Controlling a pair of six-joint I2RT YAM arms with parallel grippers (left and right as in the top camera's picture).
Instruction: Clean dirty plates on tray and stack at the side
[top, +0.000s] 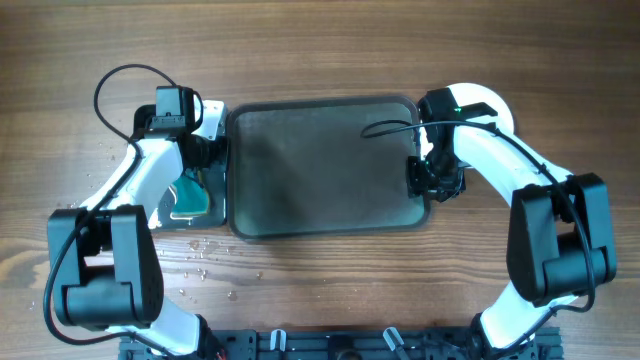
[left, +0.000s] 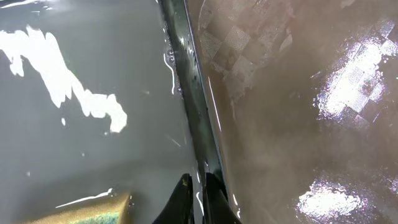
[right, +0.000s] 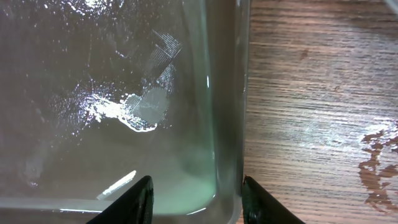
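The tray (top: 320, 150) lies in the middle of the table, dark grey-green, wet and with nothing on it. My right gripper (top: 432, 185) is open, one finger on each side of the tray's right rim (right: 227, 93) near the front corner, right gripper (right: 196, 205) not gripping it. My left gripper (top: 205, 158) is shut at the tray's left edge; in the left wrist view the left gripper (left: 198, 200) rests on the dark ridge beside the tray (left: 298, 124). I cannot make out the plates; a white curved edge (top: 500, 108) shows behind the right arm.
A narrower glossy black tray (top: 170, 218) lies to the left of the big one and holds a green-yellow sponge (top: 188, 195), also seen as the sponge (left: 87, 211) beside my left fingers. Water drops (top: 205, 250) dot the wooden table in front.
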